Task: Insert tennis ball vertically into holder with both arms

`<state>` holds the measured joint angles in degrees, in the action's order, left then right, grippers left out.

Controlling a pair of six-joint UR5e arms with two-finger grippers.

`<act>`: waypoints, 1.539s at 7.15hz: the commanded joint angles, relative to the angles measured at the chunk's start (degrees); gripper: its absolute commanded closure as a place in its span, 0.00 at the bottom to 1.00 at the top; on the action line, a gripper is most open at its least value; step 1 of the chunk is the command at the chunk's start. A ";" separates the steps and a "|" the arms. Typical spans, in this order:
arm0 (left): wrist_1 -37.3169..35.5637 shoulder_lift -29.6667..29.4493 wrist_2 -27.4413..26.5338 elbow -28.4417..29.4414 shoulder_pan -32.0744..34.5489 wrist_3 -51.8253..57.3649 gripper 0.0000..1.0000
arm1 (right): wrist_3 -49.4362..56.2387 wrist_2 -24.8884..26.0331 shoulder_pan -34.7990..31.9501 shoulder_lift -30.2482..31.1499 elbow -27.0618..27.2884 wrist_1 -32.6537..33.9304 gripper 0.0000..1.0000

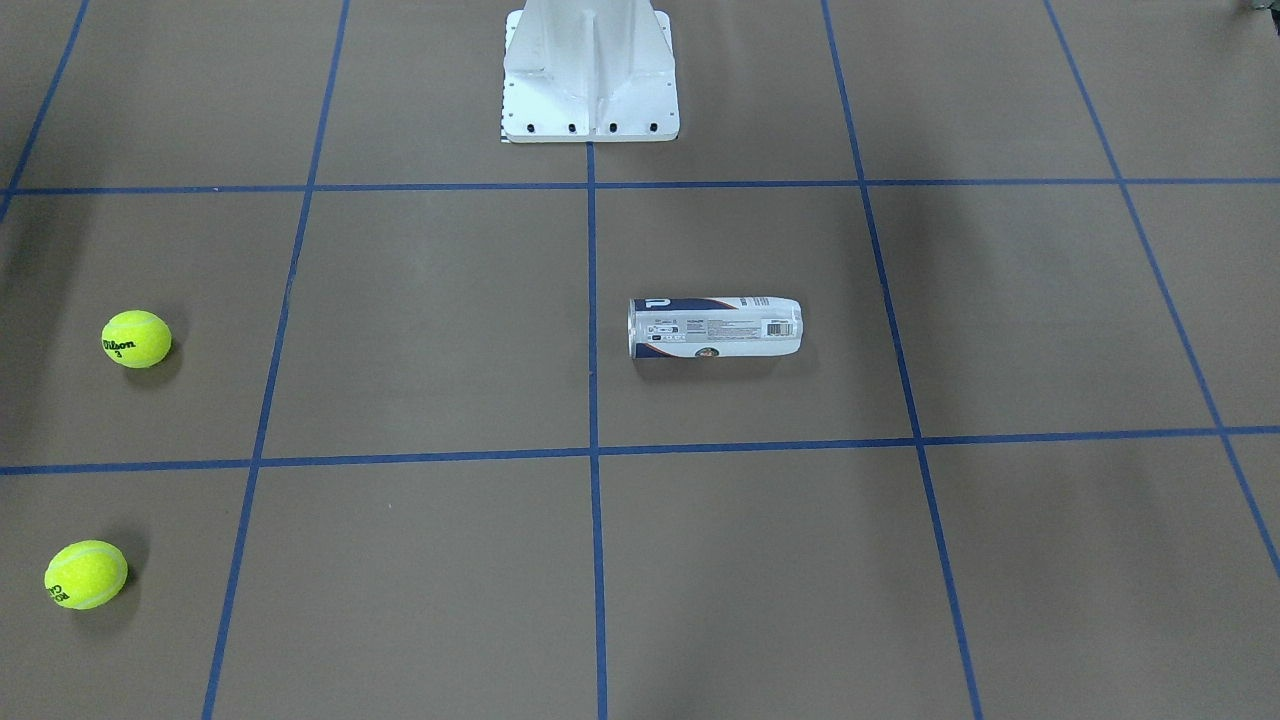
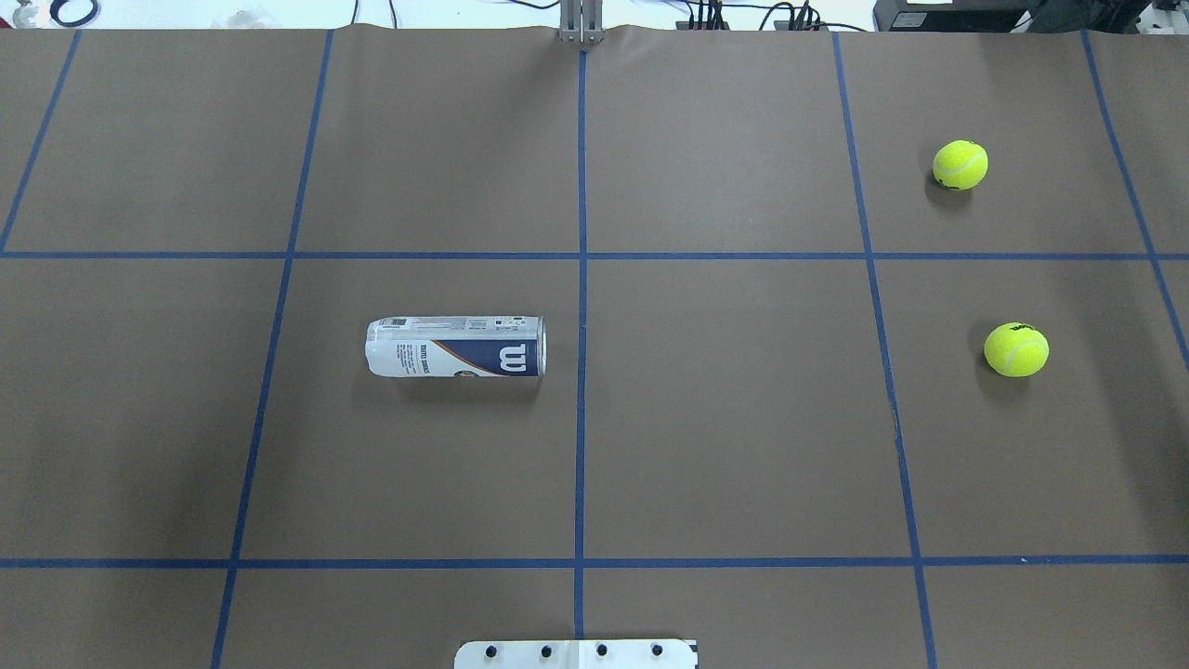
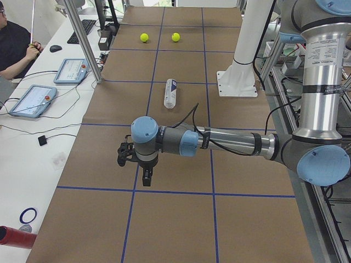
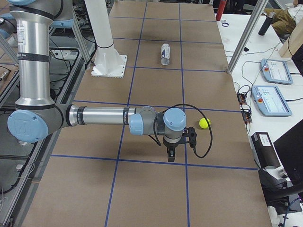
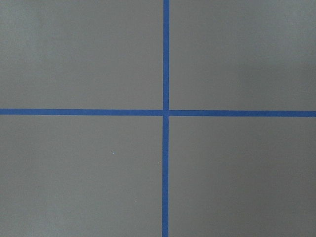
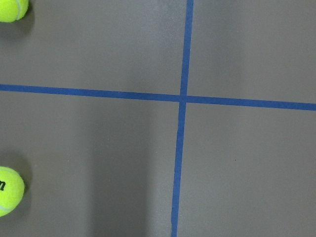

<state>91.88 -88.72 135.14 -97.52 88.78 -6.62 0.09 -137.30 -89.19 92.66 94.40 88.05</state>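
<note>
- Saw the left gripper (image 3: 146, 179) only from the table's end, pointing down; could not tell whether parted or closed.
- Met the same doubt with the right gripper (image 4: 171, 155).
- Caught the upper tennis ball (image 6: 10, 7) and the lower tennis ball (image 6: 7, 190) only in part, both cut by the left edge of the right gripper's own camera.
- Could not read the small print on the holder (image 1: 715, 327), well apart from both grippers.
- Lost the pedestal base (image 1: 590, 80) past the front view's top edge.
- Glimpsed the operator (image 3: 12, 46) beyond the left gripper, cut at the edge.

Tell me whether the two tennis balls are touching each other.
Apart. The overhead view shows the far ball and the near ball lying in separate grid squares, with a blue tape line running between them.
</note>
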 commanded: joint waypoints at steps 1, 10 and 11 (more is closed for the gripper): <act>0.67 0.47 0.57 -2.83 0.51 -0.23 0.00 | 0.00 -0.07 -0.54 0.24 0.17 -0.07 0.00; 0.05 -20.39 -0.31 -14.54 -18.32 1.57 0.01 | 0.00 -3.58 -0.72 2.62 3.51 0.11 0.01; -0.29 -26.27 -3.01 -13.84 -22.38 3.96 0.00 | 0.00 -3.68 -0.72 2.97 3.60 0.11 0.01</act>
<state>91.83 -108.22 134.33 -112.07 72.24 -5.96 0.09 -140.56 -89.88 95.21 97.91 88.16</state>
